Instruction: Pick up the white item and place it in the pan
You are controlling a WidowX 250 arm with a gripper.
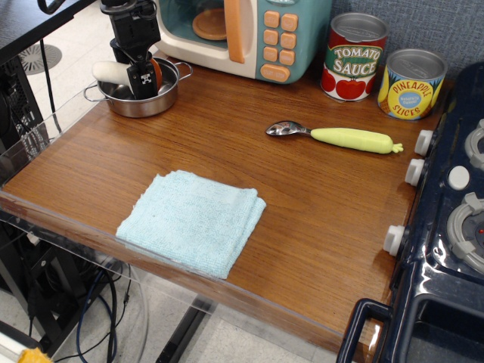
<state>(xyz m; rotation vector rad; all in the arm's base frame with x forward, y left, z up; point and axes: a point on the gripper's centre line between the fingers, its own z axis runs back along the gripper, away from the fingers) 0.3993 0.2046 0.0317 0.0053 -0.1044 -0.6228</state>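
The white item, a toy mushroom [110, 72], lies sideways over the pan with its white stem pointing left; its brown cap is mostly hidden behind my finger. The pan [151, 105] is a small shiny steel pan with wire loop handles at the far left of the wooden table. My gripper [141, 74] reaches down into the pan from above, and its black fingers are closed on the mushroom between stem and cap. The mushroom is low inside the pan rim; I cannot tell whether it touches the bottom.
A toy microwave [249, 30] stands right behind the pan. A tomato sauce can [355, 57] and a pineapple can [411, 84] stand at the back right. A spoon with a yellow-green handle [349, 138] lies mid-table, a light blue cloth [193, 220] lies near the front, and a toy stove [454, 227] with white knobs stands at the right.
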